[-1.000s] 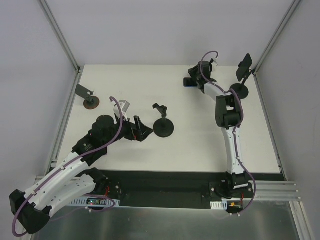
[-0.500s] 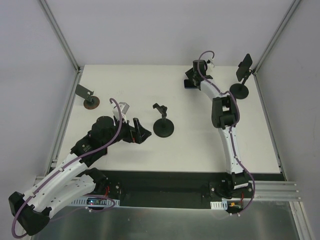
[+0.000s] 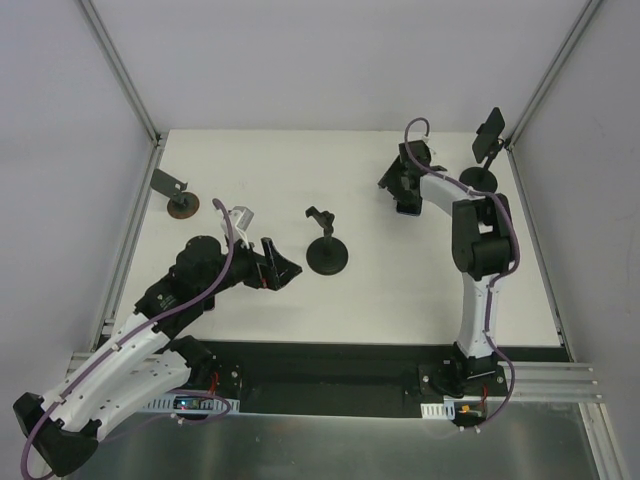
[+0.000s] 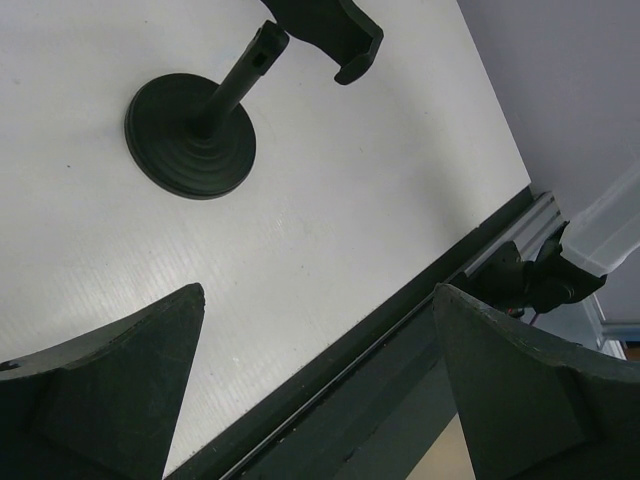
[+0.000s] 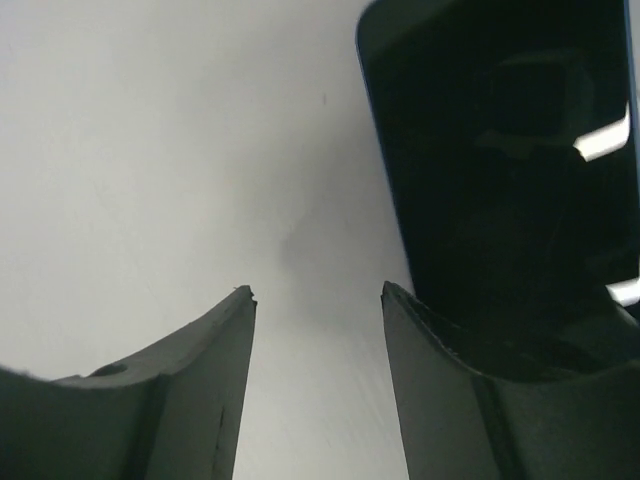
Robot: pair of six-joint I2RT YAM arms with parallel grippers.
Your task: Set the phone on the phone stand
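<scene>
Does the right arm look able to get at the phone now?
Probably yes. The right pincer hangs open close to the flat, glossy black phone, nothing between them; but the phone lies beside one finger, outside the gap, so a sideways shift seems needed.

White arms [image 3: 120, 352], black joints [image 3: 482, 240], purple cables [image 3: 241, 245]

The white table top [image 4: 330, 230] is matt and finely ribbed, like corrugated plastic. The black round-based phone stand [image 4: 190, 135] looks like dull moulded plastic, while the dark rectangular phone [image 5: 500, 170] has a glossy, reflective face.
</scene>
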